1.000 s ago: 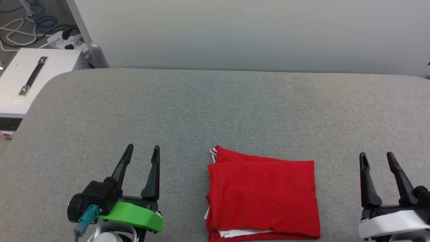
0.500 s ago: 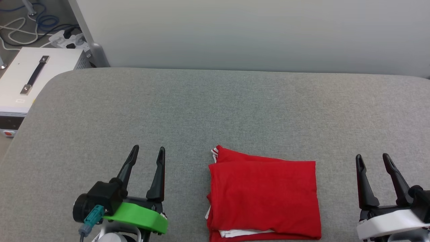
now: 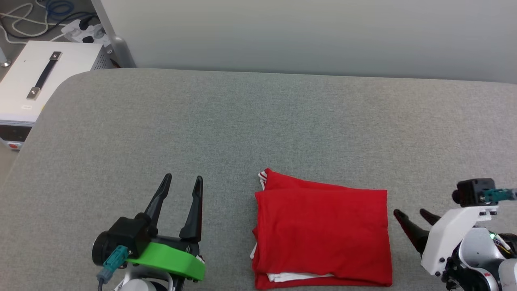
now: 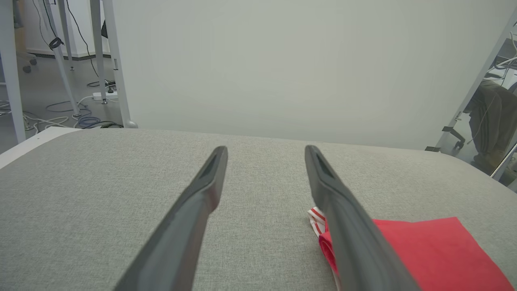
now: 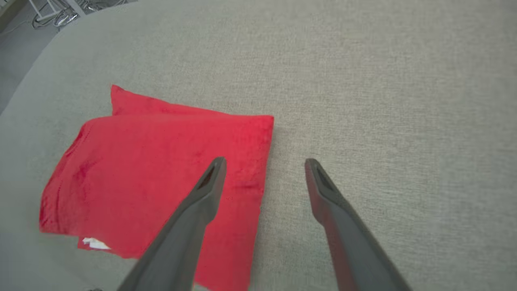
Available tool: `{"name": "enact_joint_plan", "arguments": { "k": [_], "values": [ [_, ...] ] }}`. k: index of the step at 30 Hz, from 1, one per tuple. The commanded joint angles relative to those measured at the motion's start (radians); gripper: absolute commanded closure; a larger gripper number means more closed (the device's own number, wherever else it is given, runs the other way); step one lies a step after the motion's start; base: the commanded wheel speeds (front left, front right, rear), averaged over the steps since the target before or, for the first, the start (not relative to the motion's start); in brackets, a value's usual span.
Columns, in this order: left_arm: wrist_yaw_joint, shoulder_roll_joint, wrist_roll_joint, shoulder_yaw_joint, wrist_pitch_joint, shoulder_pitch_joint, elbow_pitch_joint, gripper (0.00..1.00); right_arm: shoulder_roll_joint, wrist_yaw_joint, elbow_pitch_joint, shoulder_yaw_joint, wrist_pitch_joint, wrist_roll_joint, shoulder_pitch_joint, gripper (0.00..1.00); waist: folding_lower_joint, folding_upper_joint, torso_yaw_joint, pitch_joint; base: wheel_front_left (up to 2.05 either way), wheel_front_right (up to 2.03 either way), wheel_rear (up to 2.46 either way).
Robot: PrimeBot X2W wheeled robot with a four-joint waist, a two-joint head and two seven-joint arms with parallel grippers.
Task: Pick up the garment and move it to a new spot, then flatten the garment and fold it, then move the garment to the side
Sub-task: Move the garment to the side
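a grey padded surface (image 3: pixel 258 121) is spread across most of the head view. the garment (image 3: pixel 323 234), folded into a red rectangle with white trim showing at its upper left corner, is laid at the lower centre-right. a white case (image 3: pixel 44 85) is seen at the upper left. the left gripper (image 3: pixel 183 178) is held at the lower left, fingers parted and empty. the right gripper (image 3: pixel 408 211) is angled in from the lower right, fingers spread, nothing grasped, tips just beside the garment's right edge.
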Motion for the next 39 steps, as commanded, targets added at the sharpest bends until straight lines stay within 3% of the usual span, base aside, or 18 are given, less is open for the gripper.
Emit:
{"name": "enact_joint_plan", "arguments": {
  "k": [1, 5, 10, 20, 27, 28, 29, 30, 39],
  "values": [
    [-0.003, 0.0, -0.009, -0.006, -0.006, -0.021, -0.005, 0.0, 0.018, -0.001, -0.02, -0.005, 0.091, 0.016, -0.028, 0.0, 0.0, 0.0, 0.013, 0.017, 0.0, 0.0, 0.0],
    [-0.003, -0.002, -0.01, -0.017, -0.006, -0.038, -0.007, 0.0, 0.04, -0.001, -0.043, -0.028, 0.3, -0.005, -0.073, 0.0, 0.0, 0.0, 0.032, 0.05, 0.0, 0.0, 0.0],
    [-0.003, -0.001, -0.012, -0.03, -0.006, -0.066, -0.006, 0.0, 0.068, -0.001, -0.017, -0.034, 0.422, -0.03, -0.114, 0.0, 0.0, 0.0, 0.061, 0.093, 0.0, 0.0, 0.0],
    [-0.003, -0.006, -0.016, -0.046, -0.006, -0.104, -0.004, 0.0, 0.101, -0.001, 0.114, -0.052, 0.439, -0.091, -0.136, 0.0, 0.0, 0.0, 0.121, 0.151, 0.0, 0.0, 0.0],
    [-0.003, -0.008, -0.015, -0.048, -0.006, -0.112, -0.004, 0.0, 0.111, -0.001, 0.195, -0.009, 0.425, -0.084, -0.133, 0.0, 0.0, 0.0, 0.134, 0.166, 0.0, 0.0, 0.0],
    [-0.003, -0.008, -0.015, -0.048, -0.006, -0.113, -0.003, 0.0, 0.11, -0.001, 0.205, -0.003, 0.426, -0.083, -0.131, 0.39, 0.0, 0.0, 0.134, 0.166, 0.0, 0.0, 0.0],
    [-0.003, -0.008, -0.015, -0.048, -0.006, -0.114, -0.002, 0.0, 0.106, -0.001, 0.213, 0.005, 0.425, -0.083, -0.129, 0.87, 0.0, 0.0, 0.135, 0.165, 0.0, 0.0, 0.0],
    [-0.003, -0.008, -0.015, -0.049, -0.006, -0.115, -0.001, 0.0, 0.102, -0.001, 0.219, 0.01, 0.42, -0.082, -0.129, 1.0, 0.0, 0.0, 0.134, 0.163, 0.0, 0.0, 0.0],
    [-0.003, -0.001, -0.011, -0.045, -0.006, -0.11, 0.001, 0.0, 0.025, -0.001, 0.212, 0.064, 0.285, -0.104, -0.162, 1.0, 0.0, 0.0, 0.098, 0.131, 0.0, 0.0, 0.0]
  ]
}}
